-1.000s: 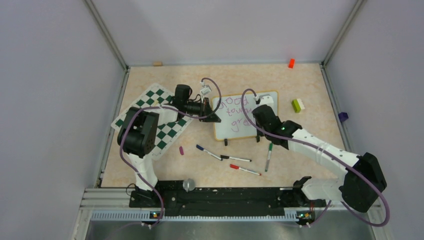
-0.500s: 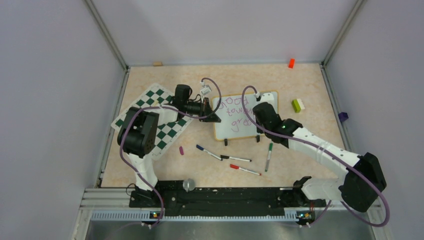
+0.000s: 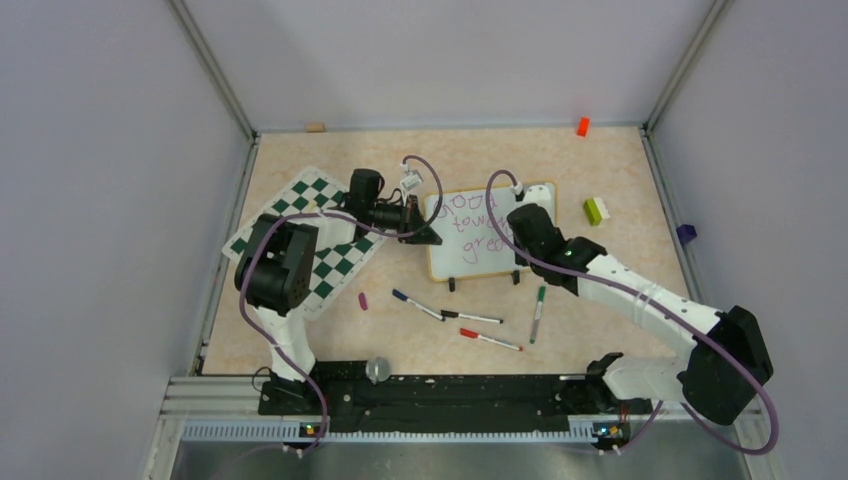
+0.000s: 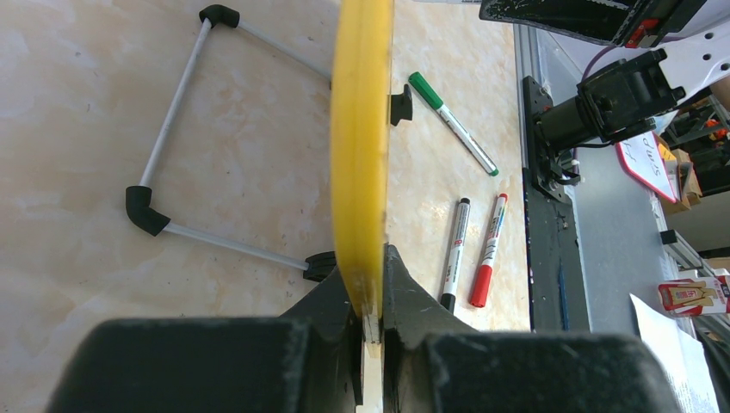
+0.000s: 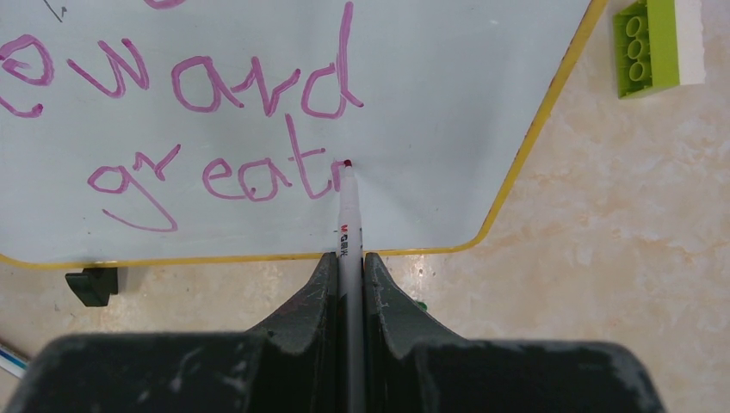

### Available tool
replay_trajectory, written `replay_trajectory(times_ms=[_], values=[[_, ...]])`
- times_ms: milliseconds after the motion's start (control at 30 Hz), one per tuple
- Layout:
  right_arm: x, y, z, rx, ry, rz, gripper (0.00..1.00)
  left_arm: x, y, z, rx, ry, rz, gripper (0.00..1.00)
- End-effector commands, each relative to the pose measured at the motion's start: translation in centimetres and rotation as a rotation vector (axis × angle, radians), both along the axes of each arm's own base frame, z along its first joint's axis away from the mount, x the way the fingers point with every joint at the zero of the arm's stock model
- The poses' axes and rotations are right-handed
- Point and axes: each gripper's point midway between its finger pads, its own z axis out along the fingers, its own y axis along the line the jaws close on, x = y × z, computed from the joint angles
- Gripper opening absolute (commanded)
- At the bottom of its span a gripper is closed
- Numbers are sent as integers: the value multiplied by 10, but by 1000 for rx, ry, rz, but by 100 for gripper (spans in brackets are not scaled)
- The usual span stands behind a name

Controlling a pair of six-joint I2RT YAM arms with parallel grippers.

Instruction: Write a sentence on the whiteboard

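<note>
The whiteboard, white with a yellow frame, stands mid-table. My left gripper is shut on its left edge; in the left wrist view the yellow frame runs edge-on between my jaws. My right gripper is shut on a white marker whose purple tip touches the board after the letters "great". The sentence shows in purple: "oward" above "great" in the right wrist view, with a further line above them in the top view. In the top view my right gripper covers the board's right part.
A green-and-white chessboard mat lies left of the board. Several markers and a purple cap lie in front of it. A green-and-white brick, a purple block and an orange block sit to the right and back.
My right gripper has shifted slightly. My left gripper and the board have not moved.
</note>
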Motion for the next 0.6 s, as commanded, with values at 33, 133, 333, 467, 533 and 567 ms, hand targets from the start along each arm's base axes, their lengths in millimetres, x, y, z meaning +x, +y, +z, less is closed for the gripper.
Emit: replay_trajectory(times_ms=[33, 133, 333, 467, 533, 567], values=[[5, -9, 2, 16, -29, -50, 0, 2, -1, -16, 47, -31, 18, 0], [1, -7, -6, 14, 5, -35, 0, 3, -1, -16, 47, -32, 19, 0], [-4, -8, -16, 1, 41, -28, 0, 3, -1, -16, 47, -32, 19, 0], [-3, -6, -8, 20, 23, -28, 0, 3, -1, -16, 47, -32, 18, 0], [-3, -5, -2, 33, 12, -23, 0, 3, -1, -16, 47, -32, 19, 0], [-4, -5, 3, 42, 4, -20, 0, 2, -1, -16, 47, -31, 18, 0]])
